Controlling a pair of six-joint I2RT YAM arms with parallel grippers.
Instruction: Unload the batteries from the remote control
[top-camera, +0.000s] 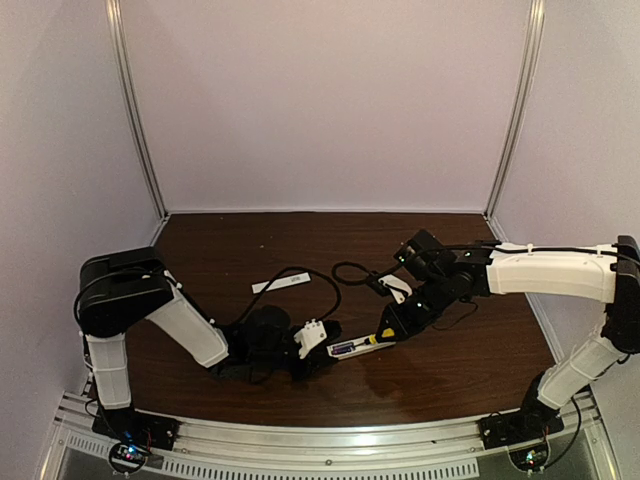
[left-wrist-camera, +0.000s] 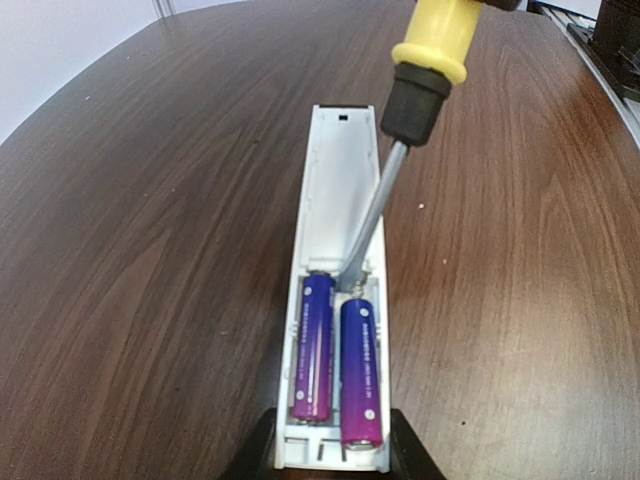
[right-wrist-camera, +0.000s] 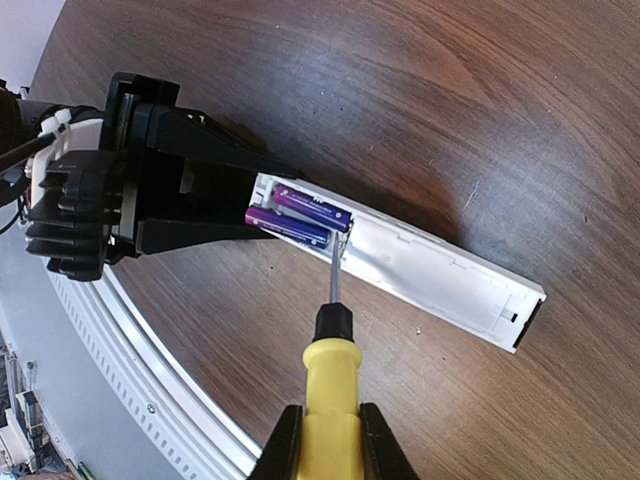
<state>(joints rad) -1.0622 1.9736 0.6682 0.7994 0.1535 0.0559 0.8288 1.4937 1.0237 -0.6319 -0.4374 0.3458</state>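
Remote control lies on the dark wood table, lower centre of the overhead view, with its compartment uncovered. Both batteries lie side by side, lengthwise, at the bottom of the left wrist view, the left one seated in the bay, the right one pried loose with its near end up over the bay's end wall.

Left gripper clamps the remote's battery end, one finger against each long side. Right gripper is clenched on the yellow handle of the screwdriver. The shaft slants down and its tip sits at the batteries' inner ends, between the two cells.

A flat white cover strip lies apart, up and left of the remote in the overhead view.
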